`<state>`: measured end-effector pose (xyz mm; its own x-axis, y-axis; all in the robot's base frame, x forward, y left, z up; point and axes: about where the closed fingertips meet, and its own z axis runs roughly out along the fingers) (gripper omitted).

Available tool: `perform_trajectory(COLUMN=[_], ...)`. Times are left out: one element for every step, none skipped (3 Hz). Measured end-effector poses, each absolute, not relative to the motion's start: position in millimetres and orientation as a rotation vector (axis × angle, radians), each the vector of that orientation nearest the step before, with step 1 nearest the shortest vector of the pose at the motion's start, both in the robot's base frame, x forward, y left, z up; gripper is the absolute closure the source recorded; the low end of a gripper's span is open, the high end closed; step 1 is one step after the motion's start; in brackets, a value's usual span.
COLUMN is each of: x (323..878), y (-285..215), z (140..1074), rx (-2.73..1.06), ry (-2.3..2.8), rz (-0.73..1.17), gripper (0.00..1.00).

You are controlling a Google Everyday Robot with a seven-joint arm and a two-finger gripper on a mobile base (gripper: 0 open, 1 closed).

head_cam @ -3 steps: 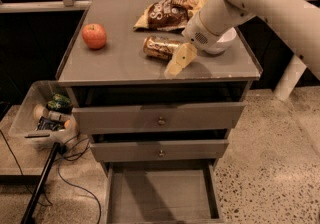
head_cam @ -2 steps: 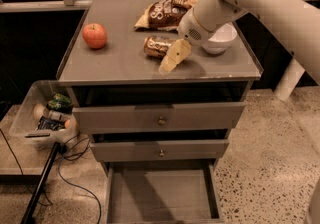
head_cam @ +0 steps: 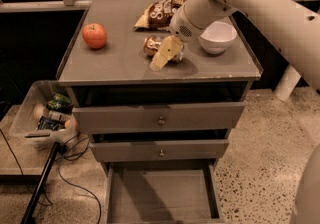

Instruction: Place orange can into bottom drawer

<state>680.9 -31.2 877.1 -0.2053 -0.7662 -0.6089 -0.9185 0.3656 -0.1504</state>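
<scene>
Gripper (head_cam: 164, 56) right at the orange can (head_cam: 150, 44) mid cabinet top (head_cam: 112, 65), snack bag (head_cam: 159, 12) behind, apple (head_cam: 94, 35) far left, bowl (head_cam: 217, 37) right, bottom drawer (head_cam: 160, 193) open below, bin (head_cam: 21, 115) on floor left

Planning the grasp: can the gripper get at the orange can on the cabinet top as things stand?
Probably yes. The gripper hangs right over the orange can, which lies on its side; neither the snack bag nor the white bowl blocks it.
</scene>
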Motion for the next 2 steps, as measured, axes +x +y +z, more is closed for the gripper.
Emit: perform_trajectory(x=[688.4,688.5], y=[-38.8,-38.8], z=[855.0,854.9], rx=[-1.416,-1.416], ry=[2.074,2.074], rz=[0.297,0.297], gripper=[0.00,0.00])
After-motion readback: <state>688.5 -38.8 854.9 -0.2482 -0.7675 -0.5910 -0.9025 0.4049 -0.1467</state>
